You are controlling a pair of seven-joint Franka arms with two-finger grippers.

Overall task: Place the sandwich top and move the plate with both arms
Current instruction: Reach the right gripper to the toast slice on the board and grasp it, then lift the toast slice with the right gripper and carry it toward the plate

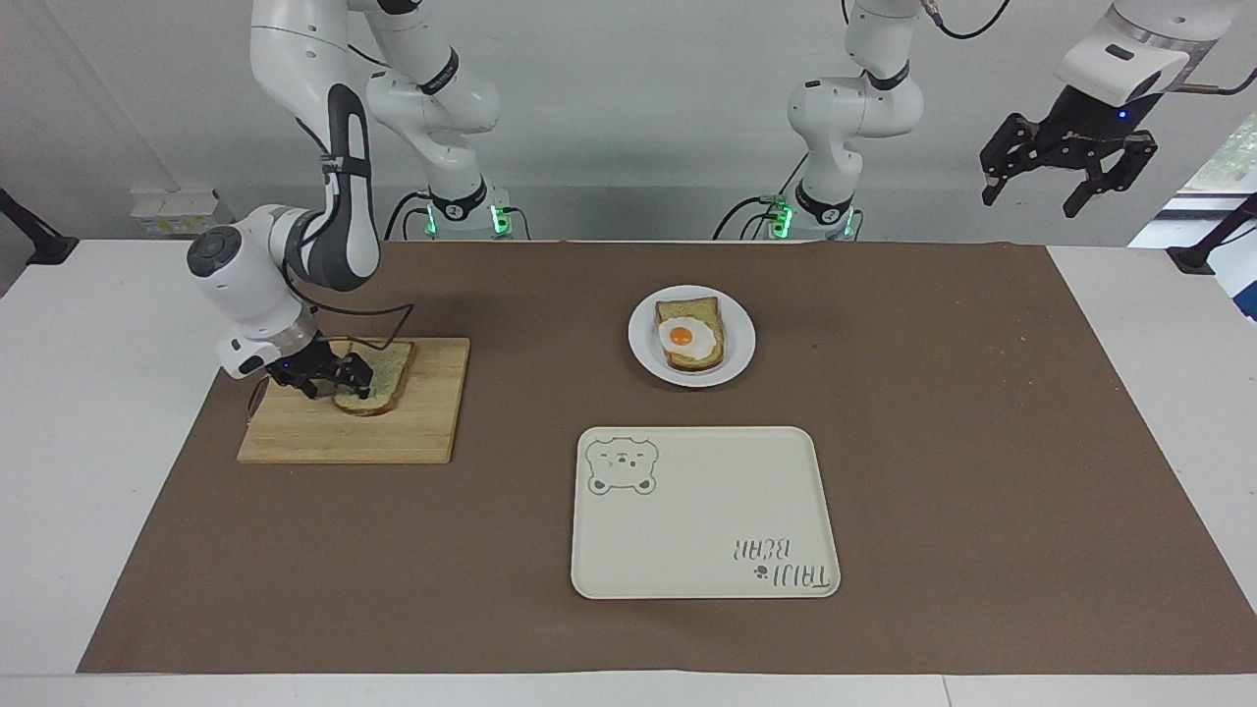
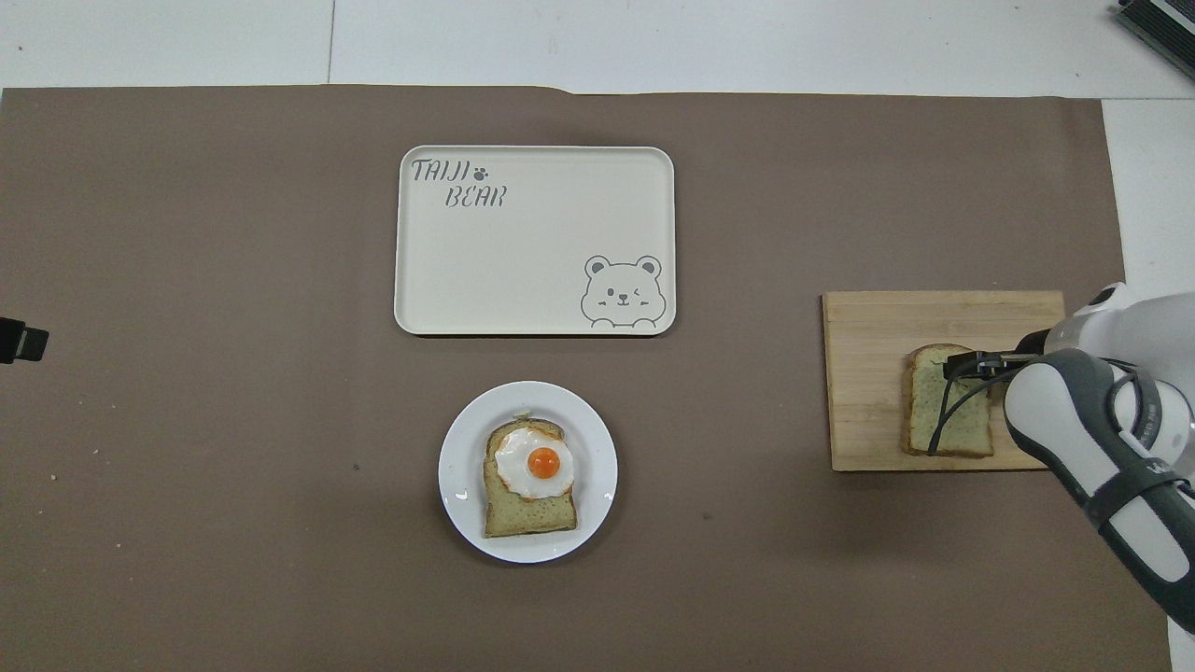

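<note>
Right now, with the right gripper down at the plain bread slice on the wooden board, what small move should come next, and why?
Probably finish closing the right gripper on the plain green-speckled bread slice, then lift it. The gripper is at the slice's edge, and the slice lies flat on the wooden cutting board. The egg-topped slice on the round white plate has no top yet. The left gripper waits open, raised.

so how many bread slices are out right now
2. The sandwich top lies on the wooden cutting board toward the right arm's end of the table, with the right gripper at its edge. The egg-topped slice sits on the plate. None looks hidden.
</note>
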